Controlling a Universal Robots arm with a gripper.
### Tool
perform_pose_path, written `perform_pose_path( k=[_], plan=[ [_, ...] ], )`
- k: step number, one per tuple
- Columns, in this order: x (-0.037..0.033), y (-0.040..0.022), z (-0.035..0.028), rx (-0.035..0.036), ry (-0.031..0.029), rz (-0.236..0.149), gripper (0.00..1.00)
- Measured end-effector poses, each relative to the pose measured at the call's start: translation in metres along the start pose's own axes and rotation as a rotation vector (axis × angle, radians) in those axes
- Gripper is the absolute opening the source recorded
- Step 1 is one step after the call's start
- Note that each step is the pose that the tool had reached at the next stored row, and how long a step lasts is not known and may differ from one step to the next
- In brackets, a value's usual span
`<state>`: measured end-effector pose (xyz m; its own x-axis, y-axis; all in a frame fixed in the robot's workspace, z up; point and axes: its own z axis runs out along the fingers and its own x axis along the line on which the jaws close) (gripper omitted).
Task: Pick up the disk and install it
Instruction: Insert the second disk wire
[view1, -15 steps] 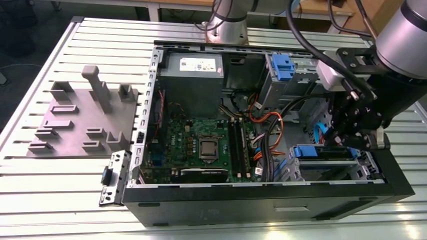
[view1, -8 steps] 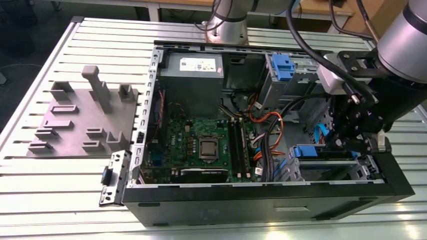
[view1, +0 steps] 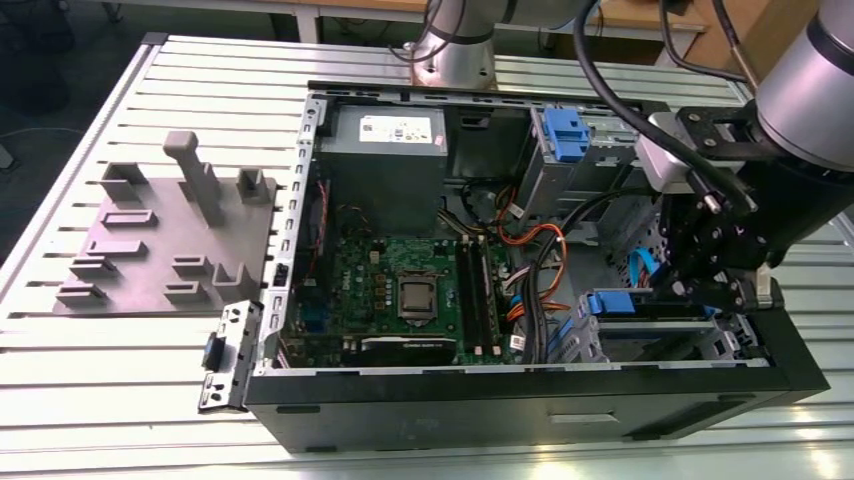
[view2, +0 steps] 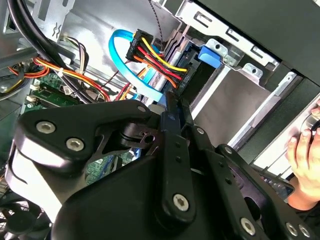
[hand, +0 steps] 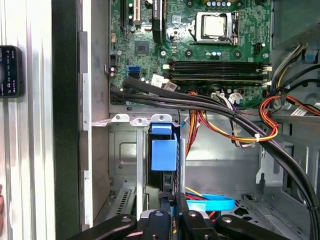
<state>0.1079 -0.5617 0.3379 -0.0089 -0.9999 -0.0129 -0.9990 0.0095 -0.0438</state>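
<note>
Disk (hand: 163, 155) already upright in drive bay (hand: 125, 165) at case (view1: 534, 400) front corner, blue carrier end showing — install looks nearly done, full seating not judgeable. Gripper (hand: 170, 200) right at disk's edge; jaws drawn close together, seemingly pinching or touching that edge.

The disk (hand: 163, 155) stands on edge in a metal drive bay. Its blue carrier bracket faces outward.
</note>
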Motion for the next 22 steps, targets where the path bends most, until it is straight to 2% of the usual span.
perform_pose_path(
  k=[11, 17, 19, 21, 22],
  plan=[
    [0.0003, 0.0001, 0.0029, 0.0001, -0.0013, 0.006, 0.16],
    [0.0002, 0.0000, 0.0012, 0.0001, -0.0026, 0.007, 0.16],
    [0.0002, 0.0000, 0.0009, 0.0001, -0.0047, 0.007, 0.16],
    [0.0006, 0.0000, 0.0010, 0.0000, -0.0110, 0.007, 0.16],
    [0.0009, 0.0000, 0.0010, 0.0000, -0.0113, 0.007, 0.16]
  ],
)
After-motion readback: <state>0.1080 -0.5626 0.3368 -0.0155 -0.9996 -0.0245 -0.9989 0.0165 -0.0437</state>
